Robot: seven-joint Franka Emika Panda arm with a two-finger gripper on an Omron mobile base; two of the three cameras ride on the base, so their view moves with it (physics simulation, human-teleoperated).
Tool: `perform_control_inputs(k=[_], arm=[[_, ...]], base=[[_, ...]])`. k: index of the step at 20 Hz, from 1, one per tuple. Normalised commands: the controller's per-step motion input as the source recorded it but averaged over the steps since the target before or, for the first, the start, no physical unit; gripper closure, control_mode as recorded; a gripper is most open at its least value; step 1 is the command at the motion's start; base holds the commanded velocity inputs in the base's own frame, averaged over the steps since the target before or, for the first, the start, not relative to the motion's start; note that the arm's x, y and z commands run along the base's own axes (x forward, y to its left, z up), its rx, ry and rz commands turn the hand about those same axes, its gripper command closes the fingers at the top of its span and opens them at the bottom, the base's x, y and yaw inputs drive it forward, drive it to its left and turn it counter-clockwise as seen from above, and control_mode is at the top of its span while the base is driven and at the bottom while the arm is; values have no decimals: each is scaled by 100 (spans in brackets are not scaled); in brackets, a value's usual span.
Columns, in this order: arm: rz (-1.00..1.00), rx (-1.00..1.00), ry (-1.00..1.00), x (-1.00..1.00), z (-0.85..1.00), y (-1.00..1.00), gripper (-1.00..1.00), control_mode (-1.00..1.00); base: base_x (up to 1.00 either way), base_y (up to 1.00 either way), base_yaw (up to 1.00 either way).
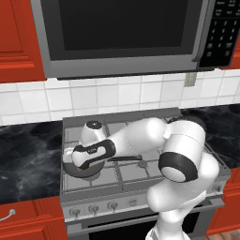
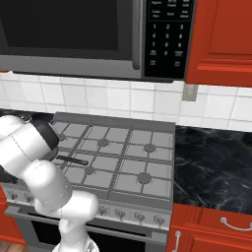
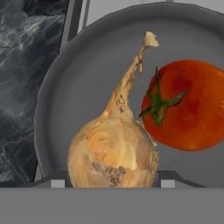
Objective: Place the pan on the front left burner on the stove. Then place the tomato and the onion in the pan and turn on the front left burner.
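The dark grey pan (image 3: 83,74) sits on the front left of the stove (image 1: 136,172); its thin black handle (image 1: 127,158) points right, and the handle (image 2: 74,160) also shows past the arm in the right base view. The front left burner is hidden under the pan. The red tomato (image 3: 190,109) lies in the pan. My gripper (image 3: 112,183) is shut on the tan onion (image 3: 113,153), which is just over the pan floor and to the left of the tomato. In the left base view my hand (image 1: 91,154) covers most of the pan (image 1: 70,169).
A row of grey knobs (image 1: 93,208) runs along the stove front. A microwave (image 1: 122,33) hangs above the stove. Black marble counter (image 1: 28,154) lies left of the stove, and more counter (image 2: 211,167) lies right of it. Red cabinets flank the stove.
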Motion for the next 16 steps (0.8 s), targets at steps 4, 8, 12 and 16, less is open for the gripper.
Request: perform_control_inputs(k=[4,8,12,16], arm=[[0,0,0,22,-3,28,100,-100],[0,0,0,33,-18,22,100,-100],[0,0,0,47,-32,16,100,-100],[0,0,0,17,-23,2,100,-100]], base=[[0,0,0],[0,0,0],[0,0,0],[0,0,0]])
